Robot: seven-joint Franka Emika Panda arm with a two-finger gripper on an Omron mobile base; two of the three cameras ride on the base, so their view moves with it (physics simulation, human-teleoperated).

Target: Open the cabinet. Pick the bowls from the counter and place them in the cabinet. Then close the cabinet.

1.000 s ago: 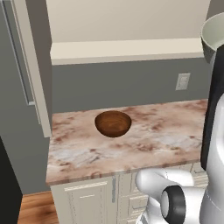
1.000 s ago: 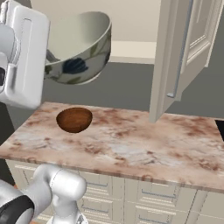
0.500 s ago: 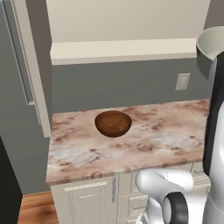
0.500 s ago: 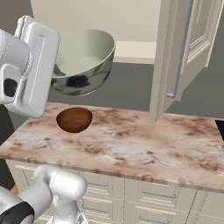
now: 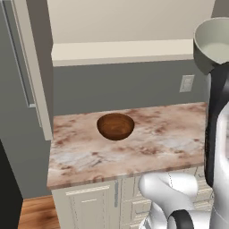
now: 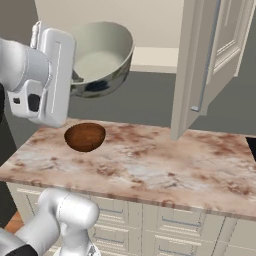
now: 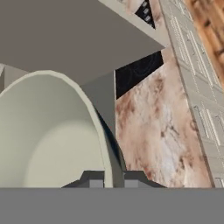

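You can see just a piece of the grey bowl (image 5: pixel 214 42) in the left base view, because the picture's edge cuts it off. In the hand view, the gripper (image 7: pixel 113 181) shows as two small dark tips, and the bowl's rim sits between them. The tips are pinched tight on that rim, so the gripper has hold of the grey bowl.

Your arm (image 6: pixel 47 75) reaches up high, well above the counter (image 6: pixel 150 170). The hand holds the grey bowl in the air, near the cabinet (image 6: pixel 150 30), whose door (image 6: pixel 205 65) stands open. The bowl is tipped, with its open side turned up and a bit toward you.

The brown bowl (image 6: pixel 85 136) sits on the counter, right way up, below the grey bowl.
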